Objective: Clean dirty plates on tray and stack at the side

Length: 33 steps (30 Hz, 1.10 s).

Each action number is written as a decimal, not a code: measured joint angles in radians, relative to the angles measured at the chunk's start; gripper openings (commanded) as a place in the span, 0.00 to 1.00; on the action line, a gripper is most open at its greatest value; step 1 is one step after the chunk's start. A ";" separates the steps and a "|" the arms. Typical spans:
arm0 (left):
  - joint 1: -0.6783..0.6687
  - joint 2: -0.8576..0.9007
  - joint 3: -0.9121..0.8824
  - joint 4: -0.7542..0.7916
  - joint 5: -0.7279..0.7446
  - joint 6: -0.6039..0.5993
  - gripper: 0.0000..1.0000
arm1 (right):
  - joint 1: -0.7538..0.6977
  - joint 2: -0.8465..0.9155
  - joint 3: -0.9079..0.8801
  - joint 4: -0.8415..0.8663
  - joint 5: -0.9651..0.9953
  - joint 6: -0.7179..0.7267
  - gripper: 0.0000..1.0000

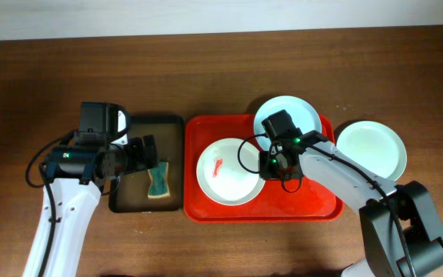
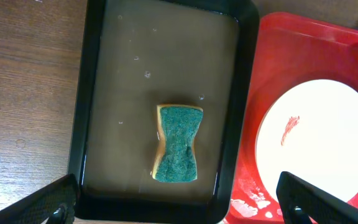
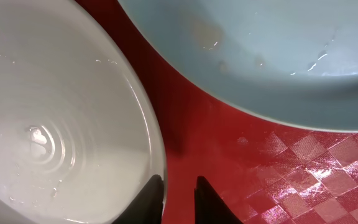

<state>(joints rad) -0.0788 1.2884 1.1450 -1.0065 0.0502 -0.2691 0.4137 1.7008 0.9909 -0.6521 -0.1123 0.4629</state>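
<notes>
The red tray [image 1: 314, 208] holds two plates. The white plate [image 1: 225, 171] with a red smear lies at its centre-left, and a pale blue plate [image 1: 287, 115] leans over its back rim. A further plate [image 1: 371, 148] rests on the table to the right. My right gripper [image 1: 271, 163] is at the smeared plate's right edge. In the right wrist view that gripper [image 3: 179, 186] is closed narrowly across the white plate's [image 3: 61, 124] rim, one finger inside and one over the tray [image 3: 229, 143]. My left gripper [image 2: 179, 199] hangs wide open above the sponge [image 2: 178, 143].
The green-and-yellow sponge [image 1: 158, 179] lies in a black-rimmed brown tray [image 1: 133, 201] holding a film of water, directly left of the red tray. The pale blue plate [image 3: 260, 50] sits close behind my right fingers. Bare wooden tabletop surrounds both trays.
</notes>
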 measured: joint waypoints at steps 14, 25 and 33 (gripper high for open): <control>0.000 0.000 0.000 0.000 0.000 0.000 0.99 | 0.009 0.000 -0.053 0.097 -0.005 0.006 0.04; 0.000 0.000 0.000 0.000 0.000 0.000 0.99 | 0.019 0.000 -0.054 0.136 0.010 -0.077 0.04; 0.000 0.000 0.000 0.001 0.000 0.000 0.99 | 0.021 0.000 -0.005 0.024 -0.006 -0.122 0.24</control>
<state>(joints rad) -0.0788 1.2884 1.1450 -1.0058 0.0498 -0.2691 0.4351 1.7008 0.9855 -0.6285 -0.1188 0.3412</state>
